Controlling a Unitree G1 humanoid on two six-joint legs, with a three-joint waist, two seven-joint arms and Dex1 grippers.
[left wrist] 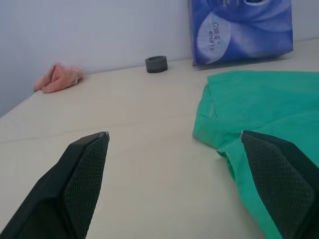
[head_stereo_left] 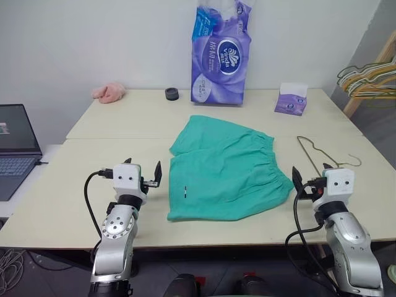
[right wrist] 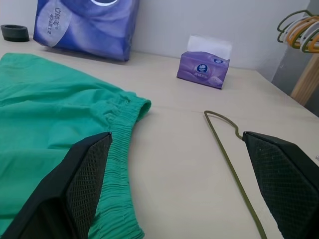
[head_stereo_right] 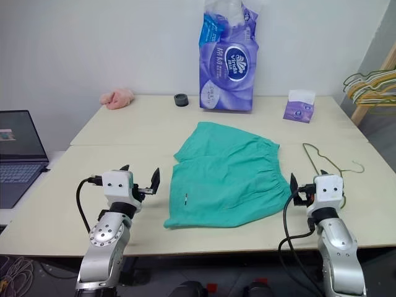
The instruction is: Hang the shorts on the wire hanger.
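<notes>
Black, mesh-padded fingers stand spread wide on both arms, and neither holds anything. The left claw (head_stereo_left: pixel 143 174) hovers over the near part of the pale tabletop (head_stereo_left: pixel 55 198), just beside the leg ends of the shorts (head_stereo_left: pixel 226 170) and apart from them. The right claw (head_stereo_left: pixel 307 177) hovers over the near right of the tabletop, close to the gathered waistband, with the shorts on its inner side and the wire hanger (head_stereo_left: pixel 317 152) on its outer side. The teal-green shorts lie flat and spread out in the middle of the tabletop, the elastic waistband toward the right arm and the two short legs toward the left arm. The thin wire hanger lies flat on the tabletop just beyond that waistband, not touching the cloth, its hook curling toward the right edge. Further back stand a tall purple pack of paper rolls (head_stereo_left: pixel 221 55), a small dark ring (head_stereo_left: pixel 172 93) beside it, a pink cloth lump (head_stereo_left: pixel 109 92) at the far left, and a purple tissue box (head_stereo_left: pixel 291 99) at the far right. An open laptop (head_stereo_left: pixel 15 148) sits off to the left, and a bunch of green and yellow hangers (head_stereo_left: pixel 368 78) hangs at the far right.
</notes>
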